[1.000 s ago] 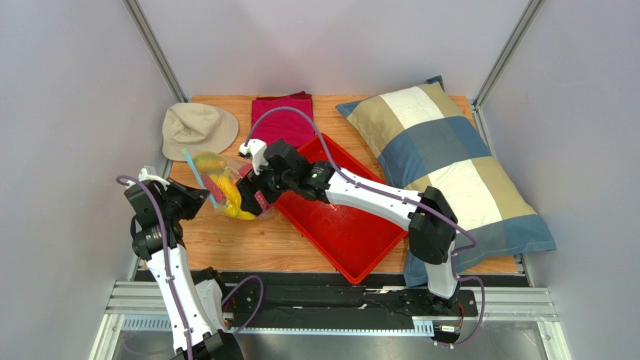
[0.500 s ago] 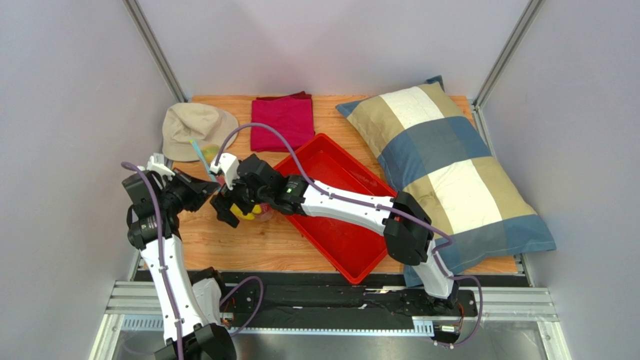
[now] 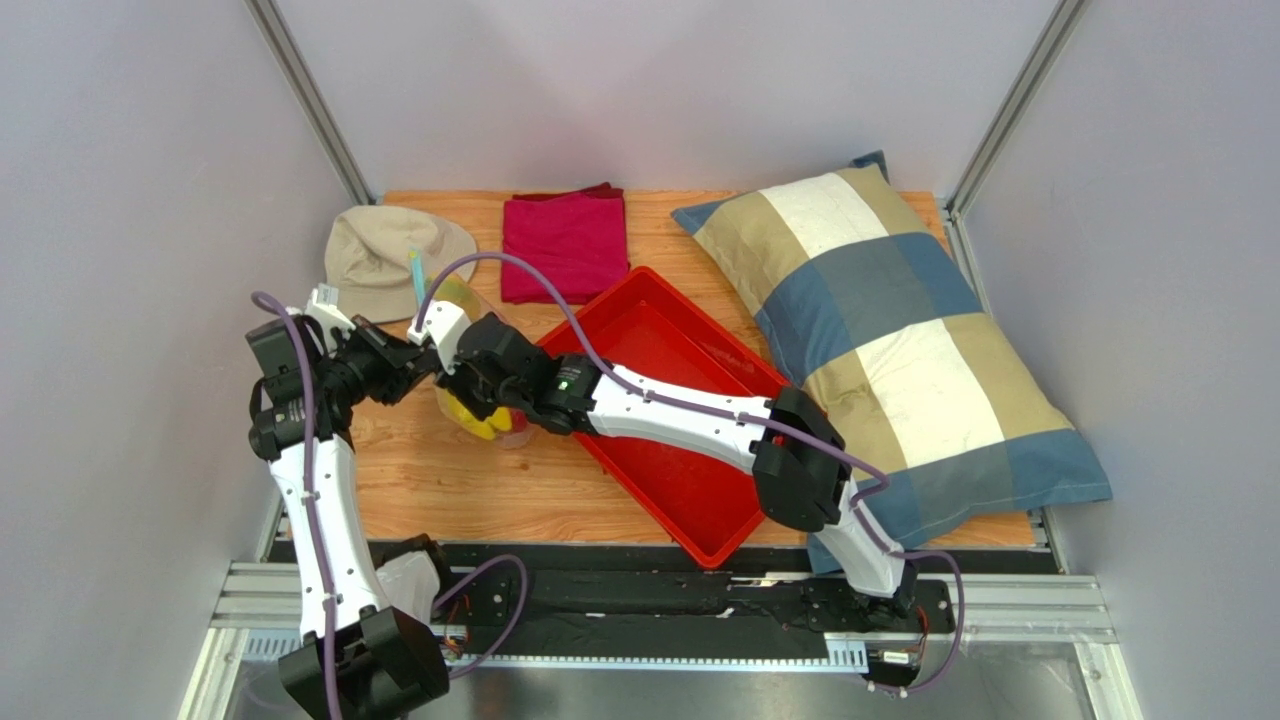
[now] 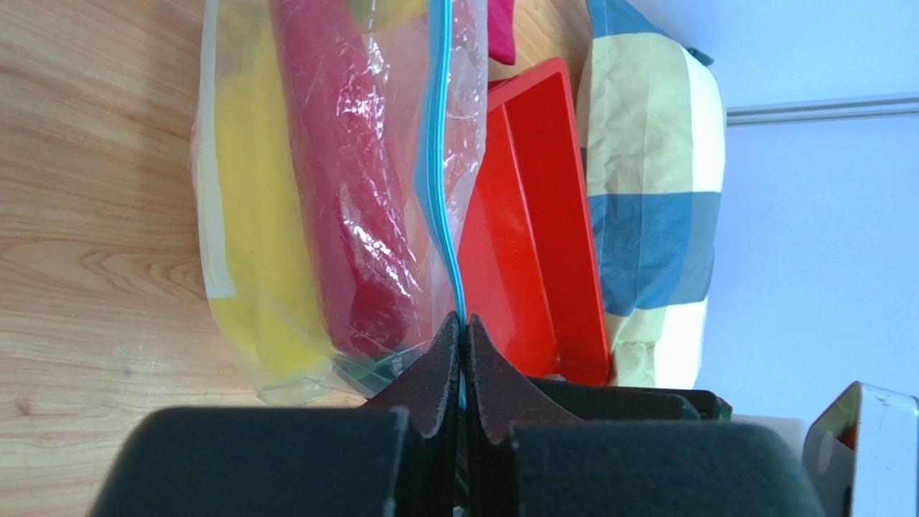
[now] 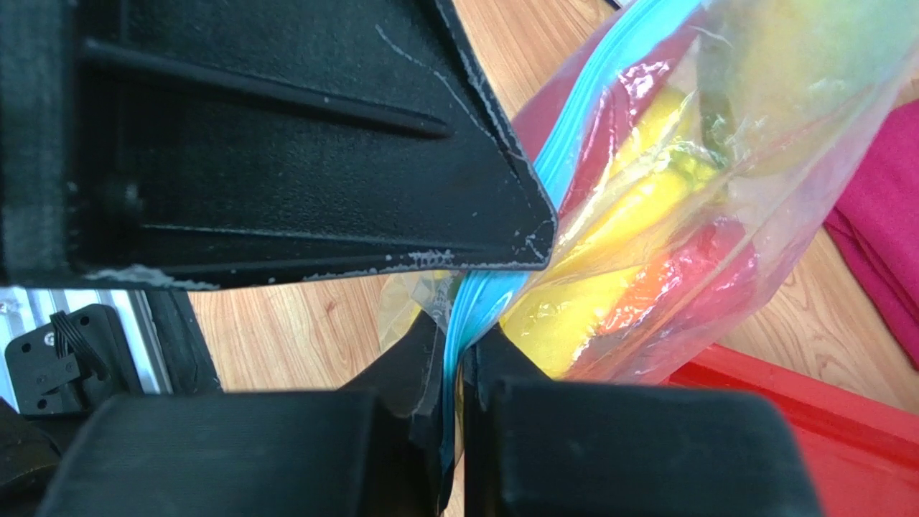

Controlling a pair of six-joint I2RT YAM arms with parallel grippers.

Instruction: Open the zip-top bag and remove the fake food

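Observation:
The clear zip-top bag [image 3: 484, 419] hangs just above the wooden table, between the two grippers and left of the red tray. Its blue zip strip [image 4: 437, 162] runs up from my left gripper [image 4: 462, 323], which is shut on the strip's end. My right gripper [image 5: 453, 334] is shut on the same blue zip strip [image 5: 604, 108], close beside the left gripper's black finger [image 5: 270, 140]. Fake food shows through the plastic: a yellow piece [image 4: 254, 215], a long red piece [image 4: 345, 215], and yellow and orange pieces [image 5: 604, 269]. From above, the left gripper [image 3: 425, 365] and right gripper [image 3: 451, 383] almost touch.
A red tray [image 3: 684, 450] lies diagonally right of the bag, under the right forearm. A beige hat [image 3: 383, 255] and a folded maroon cloth [image 3: 564, 240] lie at the back. A large checked pillow [image 3: 902, 330] fills the right side.
The right gripper moved left to the bag's mouth and closed on the zip strip. The left gripper carried the bag a little toward the hat and stayed shut.

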